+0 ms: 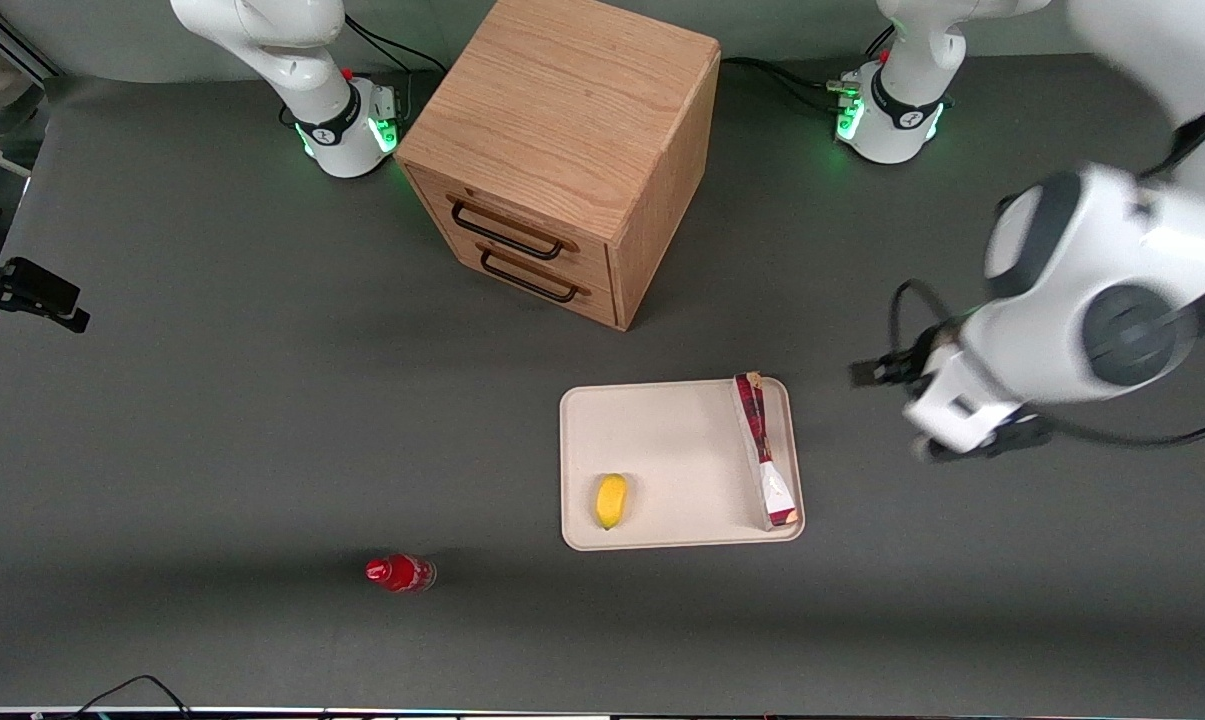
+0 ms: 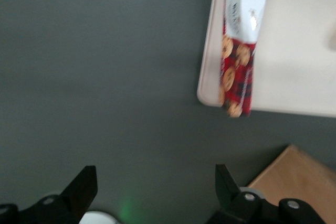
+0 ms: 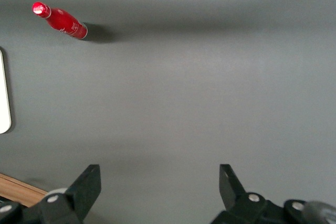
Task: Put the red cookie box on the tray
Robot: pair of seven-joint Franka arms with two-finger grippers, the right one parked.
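The red cookie box (image 1: 762, 445) lies flat on the cream tray (image 1: 672, 440), along the tray's edge toward the working arm's end. Its white-patch end is nearer the front camera. Its other end pokes slightly over the rim toward the cabinet. The left wrist view shows the box (image 2: 240, 61) on the tray (image 2: 299, 51) with that end overhanging. My left gripper (image 1: 947, 415) hangs above bare table beside the tray, apart from the box. It is open and empty (image 2: 156, 182).
A yellow fruit (image 1: 611, 500) lies on the tray near its front rim. A wooden drawer cabinet (image 1: 562, 150) stands farther from the front camera. A small red bottle (image 1: 400, 573) lies on the table toward the parked arm's end.
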